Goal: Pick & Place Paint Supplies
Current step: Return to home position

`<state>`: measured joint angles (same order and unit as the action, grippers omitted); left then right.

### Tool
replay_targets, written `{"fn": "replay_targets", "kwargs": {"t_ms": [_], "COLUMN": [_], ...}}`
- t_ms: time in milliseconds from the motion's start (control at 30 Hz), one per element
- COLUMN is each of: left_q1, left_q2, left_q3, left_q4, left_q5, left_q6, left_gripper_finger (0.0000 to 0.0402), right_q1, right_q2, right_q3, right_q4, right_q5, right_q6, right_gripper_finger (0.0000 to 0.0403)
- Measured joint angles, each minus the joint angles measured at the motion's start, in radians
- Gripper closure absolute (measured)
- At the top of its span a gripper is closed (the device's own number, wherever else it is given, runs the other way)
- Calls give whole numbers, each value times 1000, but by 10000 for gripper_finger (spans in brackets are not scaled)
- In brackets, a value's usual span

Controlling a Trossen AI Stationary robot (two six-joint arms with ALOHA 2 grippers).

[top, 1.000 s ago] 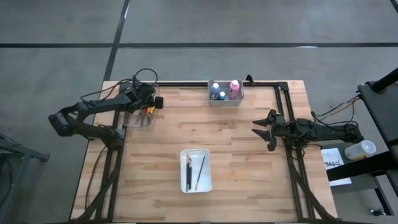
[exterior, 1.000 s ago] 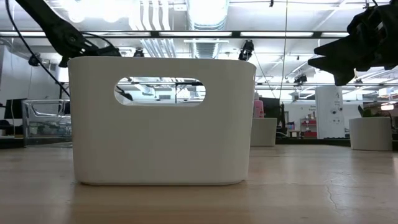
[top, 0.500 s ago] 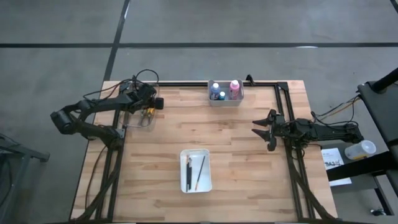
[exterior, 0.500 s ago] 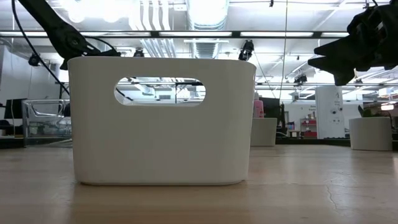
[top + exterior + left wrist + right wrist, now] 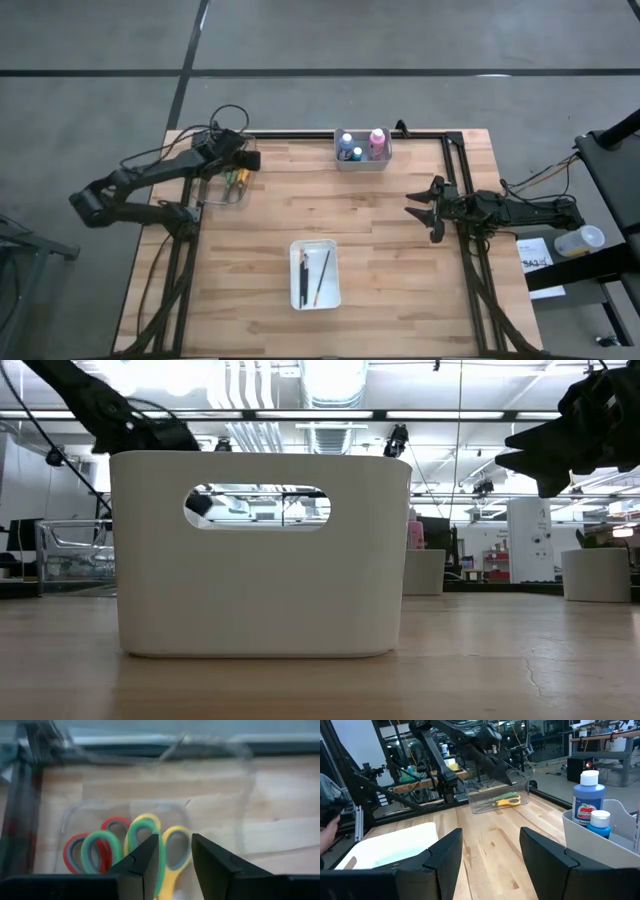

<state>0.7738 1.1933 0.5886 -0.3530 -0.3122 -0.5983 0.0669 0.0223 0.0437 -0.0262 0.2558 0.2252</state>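
Blades hide behind your left gripper (image 5: 174, 840), narrowly parted, empty; the scissors (image 5: 107, 847), seemingly three pairs, lie at its 6 o'clock in the bin (image 5: 245, 810). Right gripper (image 5: 490, 832) waits, wide

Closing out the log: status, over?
Left end effector open, empty, above clear bin. Right end effector open, table right edge. Three scissors in bin. Nothing seen blocking arms.

Wood table (image 5: 400, 260); beside its right edge, pale cup (image 5: 580, 240) & printed paper (image 5: 535, 258).
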Motion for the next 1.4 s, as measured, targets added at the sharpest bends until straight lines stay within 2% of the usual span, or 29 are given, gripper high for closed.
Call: {"fn": "replay_targets", "kwargs": {"t_ms": [133, 333, 500, 567, 833, 967, 1233, 1400], "left_q1": [-1, -55, -181, -257, -602, -731, -810, -812], "left_q2": [-136, -344, -470, -497, -479, -433, -379, -429], "left_q3": [2, 2, 1, -5, -37, -51, -68, -117], "left_q4": [-3, 56, 109, 153, 390, 476, 525, 519], "left_q5": [49, 219, 380, 411, 414, 409, 376, 376], "left_q6": [24, 208, 391, 443, 672, 754, 717, 714], "left_gripper_finger": [275, 275, 275, 275, 275, 275, 286, 354], "right_q1": [0, 0, 0, 0, 0, 0, 0, 0], "right_q2": [0, 0, 0, 1, 0, 0, 0, 0], "right_q3": [0, 0, 0, 0, 0, 0, 0, 0], "right_q4": [0, 0, 0, 0, 0, 0, 0, 0], "right_q5": [0, 0, 0, 0, 0, 0, 0, 0], "right_q6": [0, 0, 0, 0, 0, 0, 0, 0], "right_gripper_finger": [209, 209, 209, 209, 209, 209, 209, 209]}}
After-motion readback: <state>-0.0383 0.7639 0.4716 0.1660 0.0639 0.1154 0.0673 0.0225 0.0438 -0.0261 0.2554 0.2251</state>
